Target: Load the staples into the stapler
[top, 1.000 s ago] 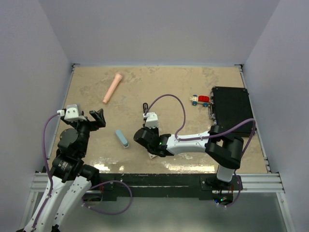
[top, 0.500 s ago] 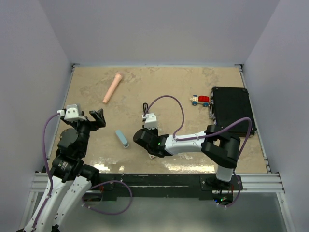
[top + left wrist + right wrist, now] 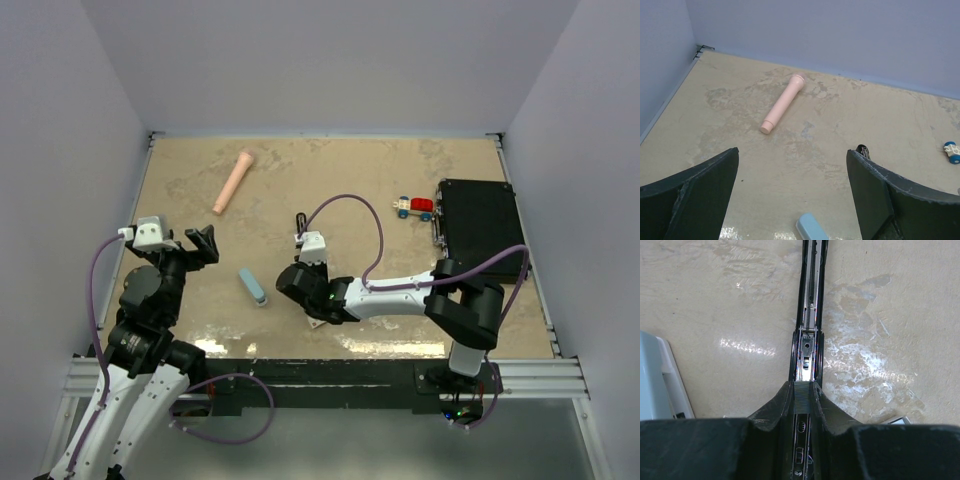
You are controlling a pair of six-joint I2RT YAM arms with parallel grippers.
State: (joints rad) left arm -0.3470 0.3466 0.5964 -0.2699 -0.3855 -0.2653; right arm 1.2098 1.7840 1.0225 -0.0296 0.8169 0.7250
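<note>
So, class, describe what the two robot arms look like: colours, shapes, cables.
The left arm and right arm both have black rounded joints and white links. A purple cable loops to each wrist's white camera block. The jaws are dark, broad and wedge-shaped.

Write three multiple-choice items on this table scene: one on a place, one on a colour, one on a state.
1. Where does the pink cylinder lie?
A. on the far left part of the table
B. on top of the black case
C. between the two arm bases

2. What colour is the stapler under the right end effector?
A. pink
B. black
C. yellow

3. In what state is the left end effector?
A. shut on the cylinder
B. shut on the toy car
C. open, holding nothing

Answers:
1 A: the top view shows it lying alone toward the far left corner.
2 B: the right wrist view shows a black body around a bare metal channel.
3 C: the left wrist view shows its fingers wide apart with only table between them.
</note>
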